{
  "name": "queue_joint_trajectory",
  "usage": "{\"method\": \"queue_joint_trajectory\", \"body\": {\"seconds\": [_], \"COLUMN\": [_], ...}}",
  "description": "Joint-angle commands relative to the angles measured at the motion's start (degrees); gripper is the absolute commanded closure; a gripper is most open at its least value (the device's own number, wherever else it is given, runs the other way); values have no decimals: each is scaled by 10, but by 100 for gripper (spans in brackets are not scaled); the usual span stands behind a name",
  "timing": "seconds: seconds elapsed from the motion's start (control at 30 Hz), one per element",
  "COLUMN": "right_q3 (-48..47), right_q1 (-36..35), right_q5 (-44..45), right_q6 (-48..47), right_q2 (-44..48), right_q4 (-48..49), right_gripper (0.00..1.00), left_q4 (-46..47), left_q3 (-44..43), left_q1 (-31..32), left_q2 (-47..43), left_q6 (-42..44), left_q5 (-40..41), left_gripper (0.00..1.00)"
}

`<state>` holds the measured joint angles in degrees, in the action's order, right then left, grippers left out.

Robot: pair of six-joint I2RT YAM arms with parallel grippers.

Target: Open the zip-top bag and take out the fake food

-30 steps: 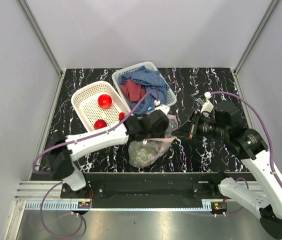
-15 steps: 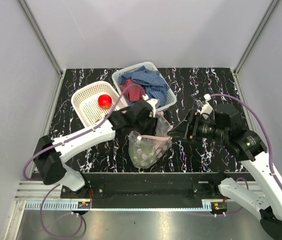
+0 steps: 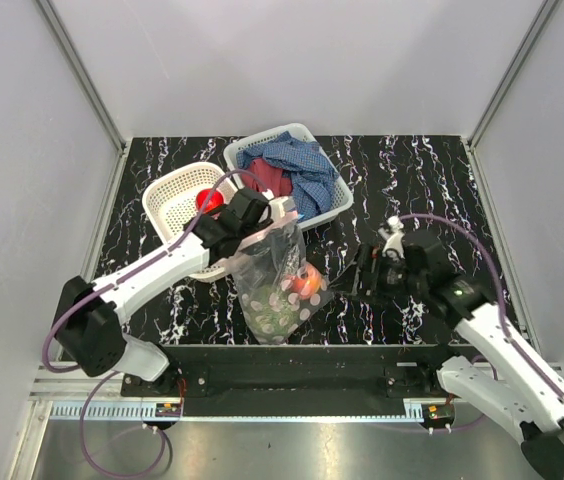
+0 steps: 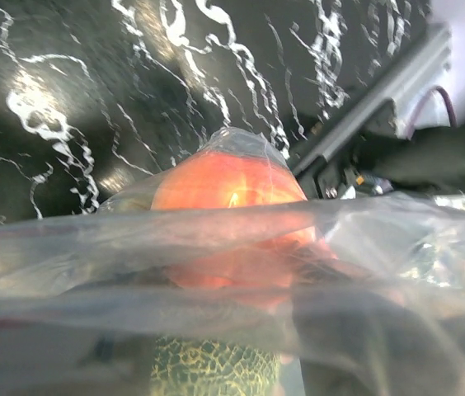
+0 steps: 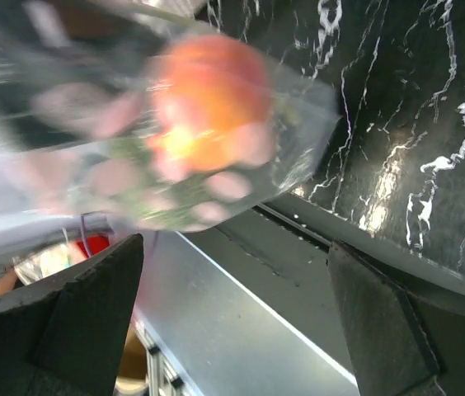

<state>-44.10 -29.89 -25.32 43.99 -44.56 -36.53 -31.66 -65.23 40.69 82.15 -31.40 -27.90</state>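
The zip-top bag (image 3: 262, 300), clear with pale dots, hangs upright over the table's front middle. My left gripper (image 3: 266, 216) is shut on its top edge. In the left wrist view the plastic (image 4: 133, 247) covers the fingers. Inside the bag lie an orange-peach round piece of fake food (image 3: 308, 283) (image 4: 228, 194) (image 5: 208, 91) and a green netted piece (image 4: 212, 371). My right gripper (image 3: 346, 280) (image 5: 234, 256) stands wide open just right of the bag's lower corner and holds nothing. A red round fruit (image 3: 209, 200) lies in the white basket (image 3: 166, 207).
A second white basket (image 3: 341, 205) at the back holds blue and red cloths (image 3: 297, 165). The left arm crosses the front of the first basket. The table's front edge and a metal rail (image 5: 282, 313) run below the bag.
The right gripper opened, let go of the bag and moved down. The left arm turned its gripper and kept hold of the bag, which now hangs stretched out with the orange fruit showing.
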Motion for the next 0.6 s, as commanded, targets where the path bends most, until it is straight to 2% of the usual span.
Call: {"method": "queue_joint_trajectory", "body": {"seconds": [0.0, 0.13, 0.17, 0.27, 0.3, 0.4, 0.5, 0.53, 0.57], "right_q3": [62, 92, 107, 165, 178, 175, 159, 159, 159], "right_q1": [-2, -2, -2, -9, -10, -11, -11, -11, -12], "right_q5": [-102, -143, -161, -195, -202, -222, -219, -214, -208], "right_q6": [-50, -41, -23, 41, 44, 30, 2, 4, 4], "right_q2": [-33, -54, -66, -87, -93, -119, -140, -143, -142], "right_q4": [221, 308, 397, 548, 568, 570, 511, 511, 511], "right_gripper": [0, 0, 0, 0, 0, 1, 11, 14, 25], "left_q4": [-5, -8, -8, -9, -9, -9, -8, -7, -8], "left_q3": [-20, -10, -9, -9, -9, -8, -9, -8, -8], "left_q1": [-23, -40, -46, -60, -62, -76, -85, -86, -86], "left_q2": [-48, -55, -56, -57, -57, -59, -59, -58, -58], "left_q6": [25, 25, 26, 32, 33, 32, 32, 32, 32], "left_q5": [-95, -141, -149, -180, -187, -199, -210, -213, -215], "left_gripper": [100, 100, 100, 100, 100, 100, 100, 100, 100]}}
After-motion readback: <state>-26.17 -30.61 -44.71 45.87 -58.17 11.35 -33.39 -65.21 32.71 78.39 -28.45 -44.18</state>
